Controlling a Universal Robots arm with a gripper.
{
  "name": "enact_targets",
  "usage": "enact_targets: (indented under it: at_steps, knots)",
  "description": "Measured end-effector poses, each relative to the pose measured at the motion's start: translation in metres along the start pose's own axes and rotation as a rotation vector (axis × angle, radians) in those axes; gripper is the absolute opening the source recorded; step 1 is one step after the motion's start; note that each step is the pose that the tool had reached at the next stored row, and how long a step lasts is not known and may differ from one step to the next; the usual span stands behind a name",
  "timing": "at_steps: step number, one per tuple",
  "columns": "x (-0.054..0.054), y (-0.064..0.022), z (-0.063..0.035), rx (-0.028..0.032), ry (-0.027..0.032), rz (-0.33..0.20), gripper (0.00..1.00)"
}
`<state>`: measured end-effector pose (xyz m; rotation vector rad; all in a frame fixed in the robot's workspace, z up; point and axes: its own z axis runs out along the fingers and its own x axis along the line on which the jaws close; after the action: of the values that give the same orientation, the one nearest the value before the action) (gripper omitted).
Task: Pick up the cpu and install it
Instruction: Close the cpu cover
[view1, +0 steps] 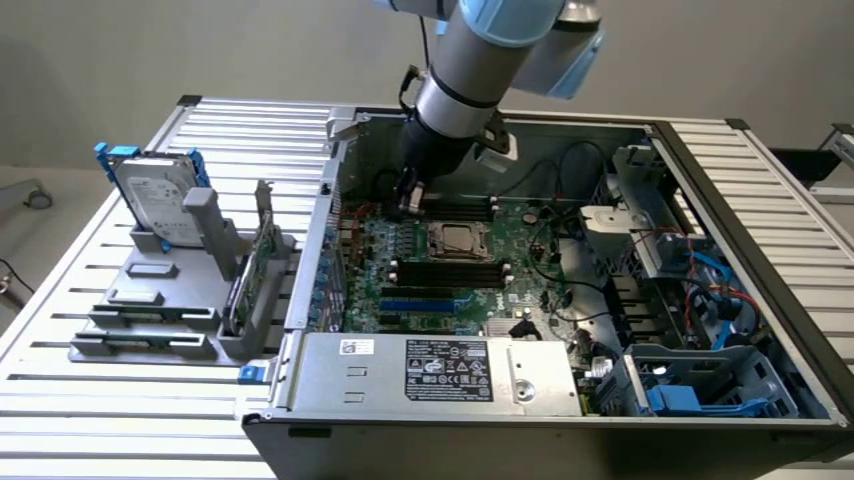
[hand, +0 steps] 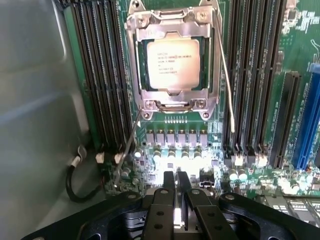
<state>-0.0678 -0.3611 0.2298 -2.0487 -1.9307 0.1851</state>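
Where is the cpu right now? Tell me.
In the exterior view the cpu lies in its metal-framed socket at the middle of the green board inside the open case, with black memory slots on both sides.

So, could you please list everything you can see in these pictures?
table: one, silver slats
computer case: one, grey, open, on the table
circuit board: one, green, inside the case
cpu: one, silver-grey, in the socket on the board
hard drive: one, silver with blue brackets, upright on a grey stand, the exterior view's left
power supply: one, grey, in the case nearest the exterior camera
arm: one, grey, reaching into the case
gripper: one, black, shut, empty, over the board beside the socket
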Motion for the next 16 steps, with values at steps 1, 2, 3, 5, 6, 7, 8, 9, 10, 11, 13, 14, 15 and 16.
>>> enact_targets:
  at_steps: [1,2,3,5,6,7,8,9,10,11,13,14,15,16]
  knots:
    - [0.000,-0.0021,0.0003,0.0004,0.0033,-0.001,0.18]
    - [0.000,-0.0047,0.0002,0.0008,0.0083,-0.002,0.18]
    - [0.000,-0.0073,0.0000,0.0010,0.0148,-0.003,0.18]
    - [0.000,-0.0123,-0.0008,0.0012,0.0290,0.000,0.18]
    - [0.000,-0.0139,-0.0011,0.0009,0.0348,0.002,0.18]
    - [0.000,-0.0156,-0.0014,0.0005,0.0407,0.006,0.18]
    - [0.000,-0.0169,-0.0016,-0.0001,0.0455,0.010,0.18]
    - [0.000,-0.0180,-0.0018,-0.0007,0.0499,0.015,0.18]
    - [0.000,-0.0189,-0.0018,-0.0017,0.0536,0.022,0.18]
    - [0.000,-0.0195,-0.0018,-0.0028,0.0571,0.030,0.18]
    - [0.000,-0.0203,-0.0018,-0.0053,0.0640,0.047,0.18]
    - [-0.001,-0.0204,-0.0017,-0.0068,0.0676,0.057,0.18]
    - [-0.001,-0.0205,-0.0017,-0.0084,0.0712,0.067,0.18]
    - [-0.001,-0.0206,-0.0017,-0.0101,0.0748,0.078,0.18]
